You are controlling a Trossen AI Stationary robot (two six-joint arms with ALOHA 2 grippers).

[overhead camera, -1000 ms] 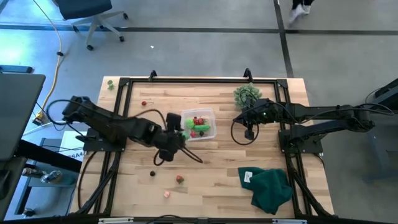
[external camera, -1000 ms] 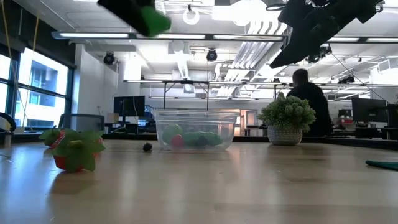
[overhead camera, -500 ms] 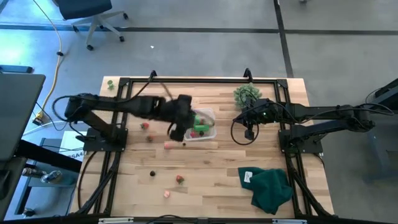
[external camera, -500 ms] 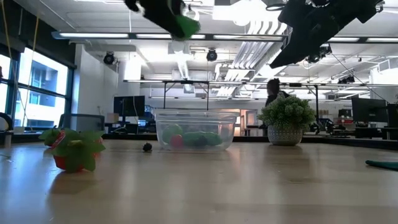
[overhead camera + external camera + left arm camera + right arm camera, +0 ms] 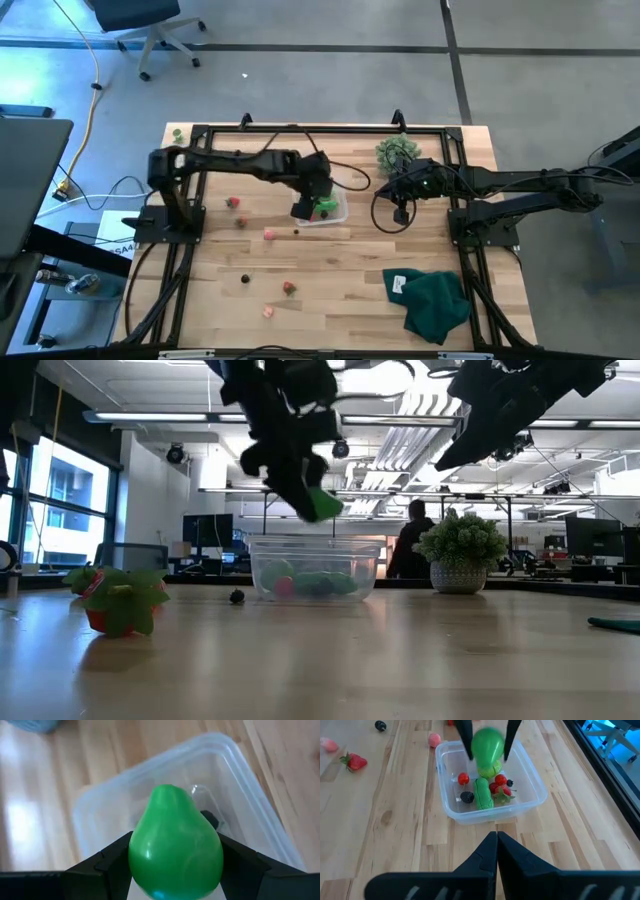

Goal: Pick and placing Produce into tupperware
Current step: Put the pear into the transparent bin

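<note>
The clear tupperware (image 5: 532, 785) sits mid-table and holds several pieces of produce: a green elongated piece (image 5: 482, 794), red bits and a dark berry. My left gripper (image 5: 175, 865) hangs just above its opening, shut on a bright green pear-shaped toy (image 5: 322, 503). In the high view this gripper (image 5: 312, 205) covers the tupperware's left part. My right gripper (image 5: 496, 840) is shut on nothing and waits in the air to the tupperware's right, also seen in the high view (image 5: 401, 205). My left gripper pinches the pear's wide body (image 5: 145, 862) between its two fingers, one on each side. The fingers (image 5: 465, 735) slant down from the table's left. The pear's narrow end (image 5: 167, 795) points forward past the fingertips. The pear hangs clear above the tupperware's rim.
Loose produce lies on the wood left of and nearer than the tupperware: a red bit (image 5: 232, 202), a pink one (image 5: 270, 233), a dark berry (image 5: 245, 279), a strawberry (image 5: 289, 289). A small potted bush (image 5: 397, 152) stands far right. A dark green cloth (image 5: 435, 300) lies near right.
My left gripper has swung from the tupperware's near-left side toward the table's right and far edge, then sunk until it hangs over the tupperware. It has tipped steeper downward. The green pear has stayed between its fingers the whole way.
</note>
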